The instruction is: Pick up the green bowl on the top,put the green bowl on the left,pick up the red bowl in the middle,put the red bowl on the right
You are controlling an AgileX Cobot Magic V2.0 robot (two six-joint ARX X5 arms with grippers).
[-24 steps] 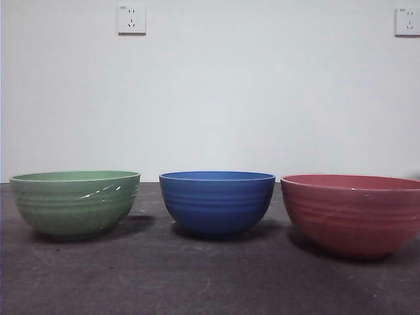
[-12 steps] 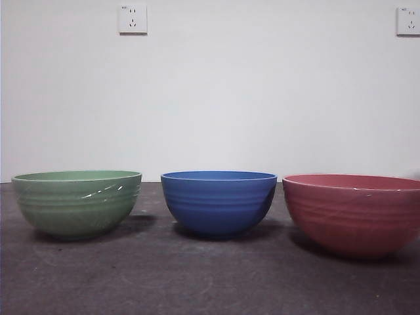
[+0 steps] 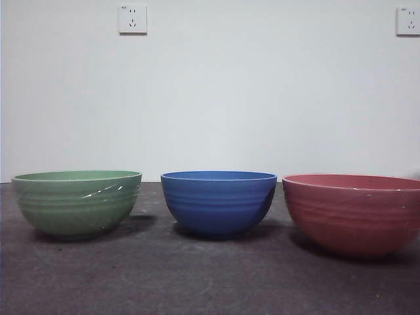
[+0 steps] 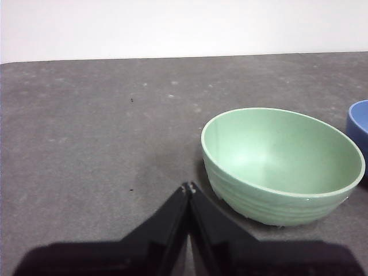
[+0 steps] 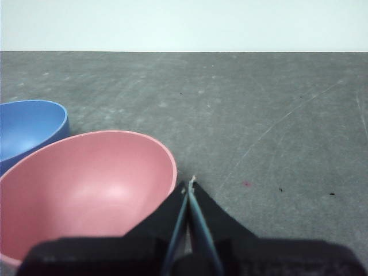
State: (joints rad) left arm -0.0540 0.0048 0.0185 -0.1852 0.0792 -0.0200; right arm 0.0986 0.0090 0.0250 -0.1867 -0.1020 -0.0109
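The green bowl (image 3: 76,203) stands upright on the dark table at the left in the front view. The red bowl (image 3: 353,212) stands upright at the right. Both are empty. In the left wrist view my left gripper (image 4: 188,187) is shut and empty, apart from the green bowl (image 4: 282,163) beside it. In the right wrist view my right gripper (image 5: 188,184) is shut and empty, close beside the rim of the red bowl (image 5: 86,190). Neither arm shows in the front view.
A blue bowl (image 3: 218,202) stands upright between the two others; it also shows in the right wrist view (image 5: 26,127) and at the edge of the left wrist view (image 4: 359,123). A white wall with two sockets (image 3: 132,20) stands behind the table (image 3: 197,282).
The bowls stand as before. The picture has shifted very slightly since a second ago; nothing else differs.
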